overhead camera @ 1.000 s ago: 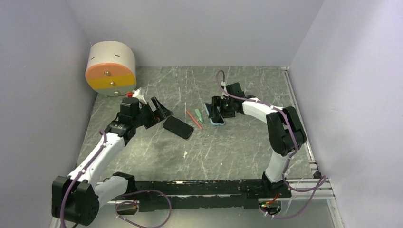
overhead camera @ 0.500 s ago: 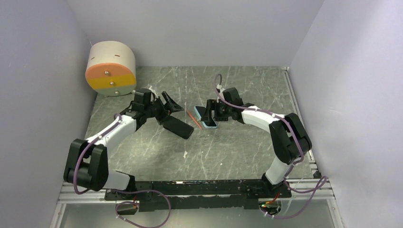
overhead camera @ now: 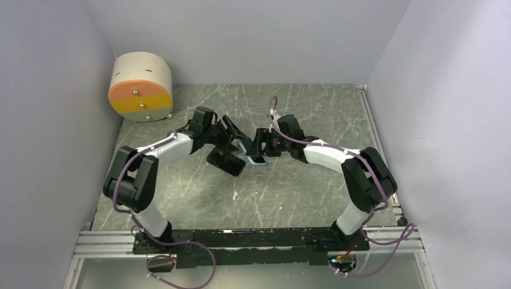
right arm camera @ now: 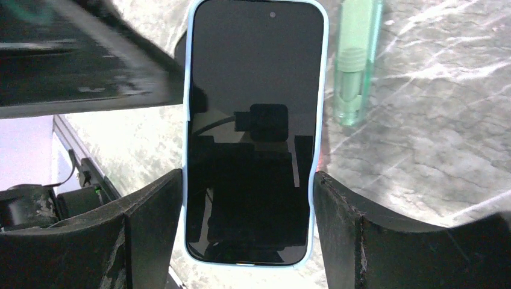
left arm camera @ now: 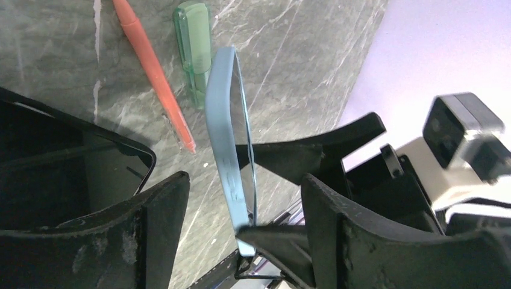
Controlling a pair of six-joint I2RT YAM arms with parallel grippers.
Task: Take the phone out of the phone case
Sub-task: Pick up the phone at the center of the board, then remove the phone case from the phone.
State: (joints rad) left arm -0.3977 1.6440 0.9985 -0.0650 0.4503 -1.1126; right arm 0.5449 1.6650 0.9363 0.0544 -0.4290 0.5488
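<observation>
- The cream-and-orange drum [overhead camera: 140, 87] sits well away from the phone case [left arm camera: 222, 132], off toward the far left corner. I see no trouble from it.
- The right gripper [right arm camera: 247, 183] is clamped across the case's two long sides. The phone [right arm camera: 250, 132] is fully seated inside, screen toward that wrist camera, and the whole thing looks lifted off the table [overhead camera: 289, 192]. My worry is that squeezing those sides pins the phone in, so the case may flex but not let go.
- The left gripper [left arm camera: 244, 180] straddles the case's edge with its jaws apart, a gap on each side and nothing gripped. If it bites rim and phone together, a pull could drag the whole bundle out of the right one's hold, or twist it.
- The two sets of fingers crowd the case closely (barely any room between them), so a small misjudgement could knock them together.
- A dark flat slab [overhead camera: 226, 161] lies just beside the case, under the left claw. A phone popping free could drop onto it.
- The orange pen [left arm camera: 153, 66] lies near the case and could get swept aside.
- The green cap [right arm camera: 357, 60], just beside the case, is likeliest to be flicked.
</observation>
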